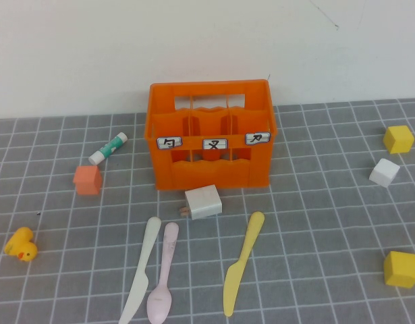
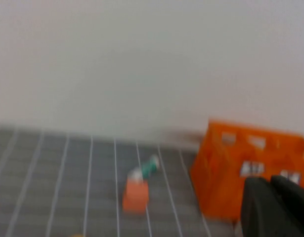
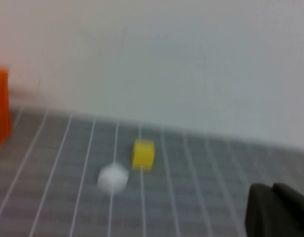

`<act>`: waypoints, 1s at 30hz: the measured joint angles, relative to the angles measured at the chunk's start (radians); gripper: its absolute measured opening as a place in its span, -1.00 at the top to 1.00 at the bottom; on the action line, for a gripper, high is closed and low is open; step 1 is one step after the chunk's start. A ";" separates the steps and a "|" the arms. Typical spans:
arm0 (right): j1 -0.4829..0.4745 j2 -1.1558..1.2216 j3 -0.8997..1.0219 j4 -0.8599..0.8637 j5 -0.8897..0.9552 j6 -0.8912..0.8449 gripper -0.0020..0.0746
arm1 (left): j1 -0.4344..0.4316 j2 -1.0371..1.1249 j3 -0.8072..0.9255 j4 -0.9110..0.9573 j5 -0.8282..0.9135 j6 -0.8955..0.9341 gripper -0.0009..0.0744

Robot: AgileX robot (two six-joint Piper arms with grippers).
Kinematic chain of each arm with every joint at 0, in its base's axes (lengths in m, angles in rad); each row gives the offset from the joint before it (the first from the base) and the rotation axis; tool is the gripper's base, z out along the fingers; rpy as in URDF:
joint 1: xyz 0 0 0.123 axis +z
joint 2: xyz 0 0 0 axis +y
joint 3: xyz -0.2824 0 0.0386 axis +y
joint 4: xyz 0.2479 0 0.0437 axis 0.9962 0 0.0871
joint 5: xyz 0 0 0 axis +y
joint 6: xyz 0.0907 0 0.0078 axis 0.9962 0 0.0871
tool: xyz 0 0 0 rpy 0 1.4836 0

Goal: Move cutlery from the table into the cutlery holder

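The orange cutlery holder (image 1: 210, 135) stands at the back middle of the grey grid table (image 1: 315, 223); it also shows in the left wrist view (image 2: 226, 168). In front of it lie a cream-white knife (image 1: 142, 268), a pale pink spoon (image 1: 163, 275) and a yellow knife (image 1: 243, 261). Neither arm shows in the high view. My left gripper (image 2: 270, 180) shows in the left wrist view, its dark fingers together, empty, in front of the holder. My right gripper (image 3: 272, 186) shows in the right wrist view, fingers together, empty, above bare table.
A white block (image 1: 202, 202) lies just in front of the holder. A green-and-white tube (image 1: 108, 148), a small orange cube (image 1: 88, 179) and a yellow duck (image 1: 21, 244) are on the left. Two yellow cubes (image 1: 399, 138) (image 1: 401, 268) and a white cube (image 1: 384, 172) are on the right.
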 joint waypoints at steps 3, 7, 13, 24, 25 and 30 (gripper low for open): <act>0.000 0.057 0.000 0.009 0.140 0.000 0.95 | 0.000 0.070 0.000 -0.059 0.106 0.000 0.98; 0.000 0.094 0.000 0.009 0.231 0.000 0.95 | 0.000 0.145 0.005 -0.075 0.167 0.000 0.98; 0.000 0.102 0.000 -0.061 0.243 0.000 0.95 | 0.000 0.237 0.053 -0.087 0.189 0.009 0.98; 0.000 0.170 0.028 0.134 0.268 -0.252 0.95 | 0.000 0.599 -0.116 -0.361 0.348 0.389 0.98; 0.000 0.193 0.028 0.221 0.270 -0.334 0.95 | 0.000 0.646 -0.143 -0.392 0.369 0.432 0.98; 0.000 0.327 0.028 0.657 0.270 -0.756 0.95 | -0.018 0.862 -0.259 -0.497 0.450 0.586 0.98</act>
